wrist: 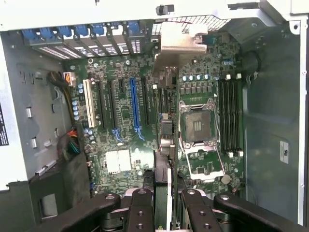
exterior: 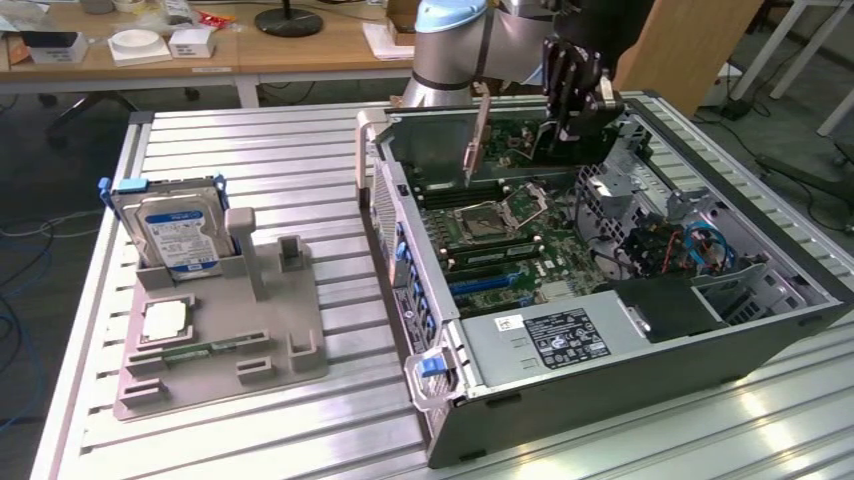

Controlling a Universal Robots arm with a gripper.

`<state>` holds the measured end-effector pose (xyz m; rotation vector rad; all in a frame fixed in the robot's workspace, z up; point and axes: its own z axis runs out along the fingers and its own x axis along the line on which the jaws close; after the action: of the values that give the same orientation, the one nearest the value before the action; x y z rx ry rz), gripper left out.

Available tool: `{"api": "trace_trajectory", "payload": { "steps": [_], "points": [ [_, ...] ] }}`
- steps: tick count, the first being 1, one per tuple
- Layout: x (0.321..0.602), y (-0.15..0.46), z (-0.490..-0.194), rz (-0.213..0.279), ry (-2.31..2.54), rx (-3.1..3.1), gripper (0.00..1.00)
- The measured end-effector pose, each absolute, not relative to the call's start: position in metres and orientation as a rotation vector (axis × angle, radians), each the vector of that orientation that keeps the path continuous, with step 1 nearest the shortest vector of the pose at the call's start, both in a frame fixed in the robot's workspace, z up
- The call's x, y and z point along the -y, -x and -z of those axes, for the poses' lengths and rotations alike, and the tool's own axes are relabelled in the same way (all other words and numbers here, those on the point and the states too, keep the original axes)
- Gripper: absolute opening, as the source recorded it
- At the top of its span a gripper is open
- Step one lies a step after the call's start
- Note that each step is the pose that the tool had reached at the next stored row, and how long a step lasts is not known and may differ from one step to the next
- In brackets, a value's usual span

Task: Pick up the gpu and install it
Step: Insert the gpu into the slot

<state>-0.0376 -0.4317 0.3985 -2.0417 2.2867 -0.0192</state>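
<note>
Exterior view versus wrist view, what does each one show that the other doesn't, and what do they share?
Exterior view adds: the silver hard drive with a blue-white label standing in a grey plastic holder on the slatted metal table. Wrist view adds: the white expansion slot and orange-red wires. Shared: the black fingers clamped on the thin black gpu card above the green motherboard, and the metal CPU socket.

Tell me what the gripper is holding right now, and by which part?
The gpu, pinched across its flat faces at its upper edge by the gripper; its silver bracket hangs free.
</note>
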Motion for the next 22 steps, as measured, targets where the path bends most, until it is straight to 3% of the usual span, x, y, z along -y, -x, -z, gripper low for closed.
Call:
{"api": "trace_trajectory", "payload": {
  "steps": [22],
  "points": [
    [0.433,0.038,-0.379,0.017,2.085,-2.247,0.27]
  ]
}}
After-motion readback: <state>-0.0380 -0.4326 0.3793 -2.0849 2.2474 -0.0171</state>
